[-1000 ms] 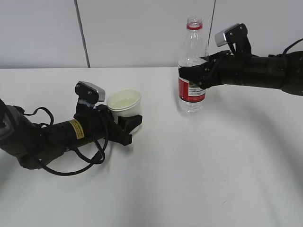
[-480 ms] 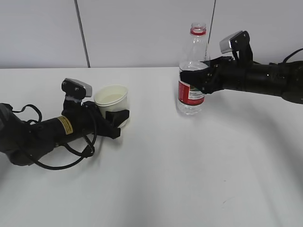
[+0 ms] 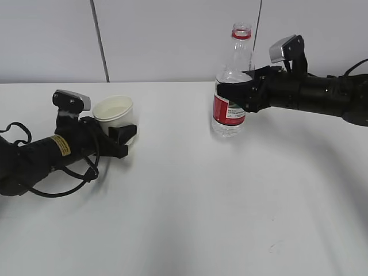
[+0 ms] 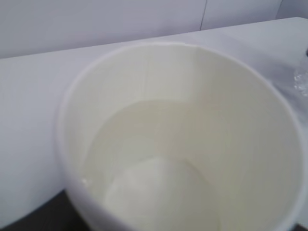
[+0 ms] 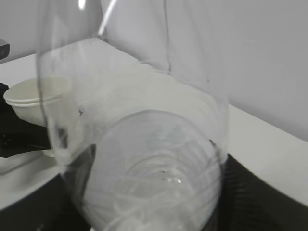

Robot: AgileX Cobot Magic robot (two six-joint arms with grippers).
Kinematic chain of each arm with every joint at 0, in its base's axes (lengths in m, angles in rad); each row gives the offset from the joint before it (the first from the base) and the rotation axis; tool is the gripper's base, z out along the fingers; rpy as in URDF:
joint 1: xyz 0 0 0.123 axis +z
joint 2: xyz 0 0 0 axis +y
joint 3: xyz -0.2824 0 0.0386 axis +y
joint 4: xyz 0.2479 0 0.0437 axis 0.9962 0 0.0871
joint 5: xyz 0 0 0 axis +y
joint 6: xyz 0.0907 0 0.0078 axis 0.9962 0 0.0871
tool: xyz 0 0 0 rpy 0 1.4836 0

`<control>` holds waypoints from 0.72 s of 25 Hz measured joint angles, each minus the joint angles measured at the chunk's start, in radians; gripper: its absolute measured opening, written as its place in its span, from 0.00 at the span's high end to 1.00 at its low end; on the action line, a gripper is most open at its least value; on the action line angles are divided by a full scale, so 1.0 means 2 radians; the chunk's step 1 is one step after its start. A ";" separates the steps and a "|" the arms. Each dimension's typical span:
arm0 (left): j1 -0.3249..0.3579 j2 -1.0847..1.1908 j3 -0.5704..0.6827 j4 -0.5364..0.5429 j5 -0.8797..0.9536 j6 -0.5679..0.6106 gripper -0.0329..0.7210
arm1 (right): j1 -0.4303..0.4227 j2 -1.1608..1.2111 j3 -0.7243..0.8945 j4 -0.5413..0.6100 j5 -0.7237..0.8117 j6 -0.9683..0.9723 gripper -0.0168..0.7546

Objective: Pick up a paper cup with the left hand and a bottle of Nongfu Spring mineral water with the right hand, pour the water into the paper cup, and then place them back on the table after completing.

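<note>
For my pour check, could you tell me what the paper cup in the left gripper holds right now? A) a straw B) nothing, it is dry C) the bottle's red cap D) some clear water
D: the left wrist view looks down into the paper cup and shows a pool of clear water covering its bottom.

The worktop (image 3: pixel 190 213) is a plain white matte surface filling the lower two thirds of the exterior view, running back to a pale grey wall across the top of the frame. At centre left a white paper cup (image 3: pixel 114 112) sits low by the surface; whether its base touches is hidden by the black gripper parts around it. At upper right of centre a clear bottle (image 3: pixel 230 92) with a red label stands upright, its base at or just above the surface; contact cannot be told. Black cables (image 3: pixel 63 187) loop along the left arm at far left.
</note>
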 joint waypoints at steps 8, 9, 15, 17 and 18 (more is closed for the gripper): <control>0.006 0.000 -0.024 -0.008 0.041 0.013 0.45 | 0.000 0.000 0.000 0.000 -0.005 -0.002 0.37; 0.006 0.000 -0.027 -0.009 0.042 0.016 0.45 | 0.000 0.000 0.000 0.000 -0.006 -0.002 0.37; 0.006 0.000 -0.032 -0.017 0.063 0.024 0.45 | 0.000 0.000 0.000 0.000 -0.009 -0.002 0.37; 0.006 0.000 -0.033 -0.019 0.064 0.028 0.45 | 0.000 0.000 0.000 0.000 -0.009 -0.003 0.37; 0.006 0.000 -0.033 -0.021 0.064 0.030 0.45 | 0.000 0.000 0.000 0.000 -0.009 -0.003 0.37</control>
